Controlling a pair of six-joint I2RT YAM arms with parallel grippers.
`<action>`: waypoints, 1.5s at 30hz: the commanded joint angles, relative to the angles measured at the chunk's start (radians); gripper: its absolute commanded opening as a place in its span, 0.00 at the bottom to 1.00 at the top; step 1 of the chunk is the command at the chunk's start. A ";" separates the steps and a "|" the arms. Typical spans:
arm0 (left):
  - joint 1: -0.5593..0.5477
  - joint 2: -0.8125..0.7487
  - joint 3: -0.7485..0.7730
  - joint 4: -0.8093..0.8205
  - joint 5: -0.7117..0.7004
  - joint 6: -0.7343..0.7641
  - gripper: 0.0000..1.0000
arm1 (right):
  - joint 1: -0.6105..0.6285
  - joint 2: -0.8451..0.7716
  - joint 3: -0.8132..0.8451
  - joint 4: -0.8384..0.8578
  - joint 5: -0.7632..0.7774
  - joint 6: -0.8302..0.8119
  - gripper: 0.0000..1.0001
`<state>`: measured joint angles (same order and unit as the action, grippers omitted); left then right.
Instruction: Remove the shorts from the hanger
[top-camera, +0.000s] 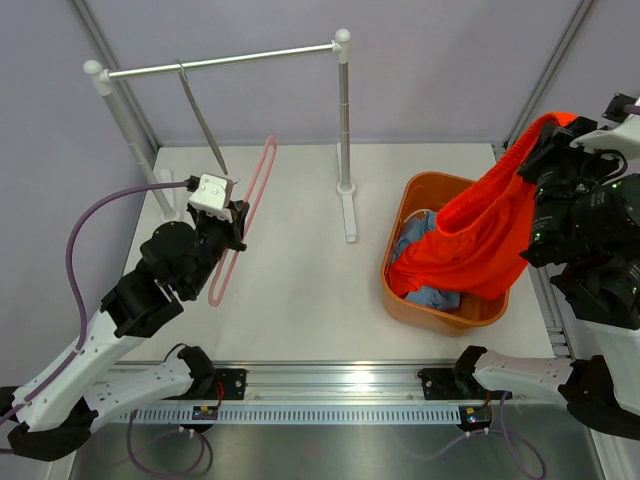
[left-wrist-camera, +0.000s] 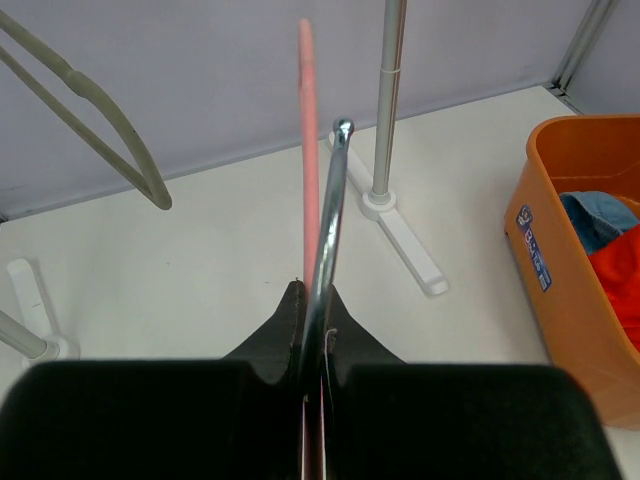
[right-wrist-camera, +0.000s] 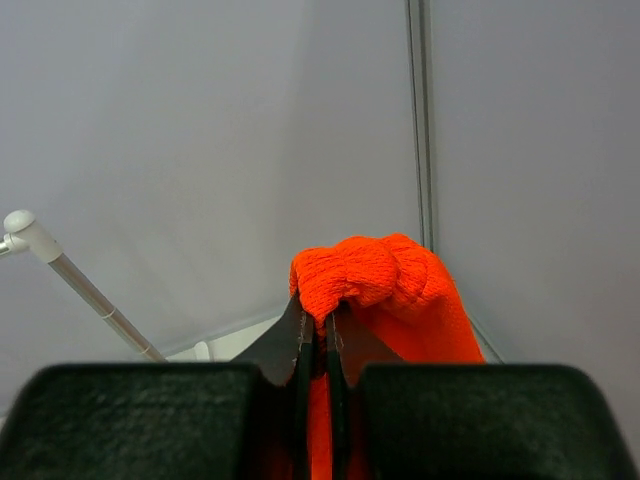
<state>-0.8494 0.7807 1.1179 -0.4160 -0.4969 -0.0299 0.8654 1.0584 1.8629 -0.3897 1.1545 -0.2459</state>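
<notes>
My left gripper (top-camera: 238, 224) (left-wrist-camera: 318, 300) is shut on the pink hanger (top-camera: 250, 205) (left-wrist-camera: 308, 130), pinching it where its metal hook (left-wrist-camera: 330, 220) rises between the jaws. The hanger is bare and held above the left of the table. At the right, my right gripper (top-camera: 543, 140) (right-wrist-camera: 318, 315) is shut on a bunched edge of the bright orange shorts (top-camera: 490, 225) (right-wrist-camera: 385, 275). They hang limp from it, with the lower part draped into the orange basket (top-camera: 440, 310) (left-wrist-camera: 560, 290). Light blue shorts (top-camera: 412, 238) (left-wrist-camera: 595, 215) lie inside that basket.
A white clothes rack stands at the back, its metal rail (top-camera: 220, 62) spanning two posts. One post (top-camera: 345, 110) (left-wrist-camera: 388, 100) has a foot near the table's middle. A grey hanger (top-camera: 200, 115) (left-wrist-camera: 100, 130) hangs from the rail. Grey walls enclose the table.
</notes>
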 joint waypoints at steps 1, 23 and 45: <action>0.003 -0.009 0.000 0.065 0.004 0.008 0.00 | -0.011 0.038 -0.056 -0.086 -0.009 0.149 0.00; 0.006 0.009 0.005 0.040 -0.020 0.021 0.00 | -0.539 0.040 -0.539 -0.318 -0.846 0.694 0.20; 0.268 0.356 0.503 -0.256 0.478 -0.105 0.00 | -0.540 -0.092 -0.585 -0.273 -1.285 0.652 0.99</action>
<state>-0.6651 1.1000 1.5570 -0.6712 -0.2142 -0.0734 0.3275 0.9756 1.2568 -0.7074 -0.0341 0.4366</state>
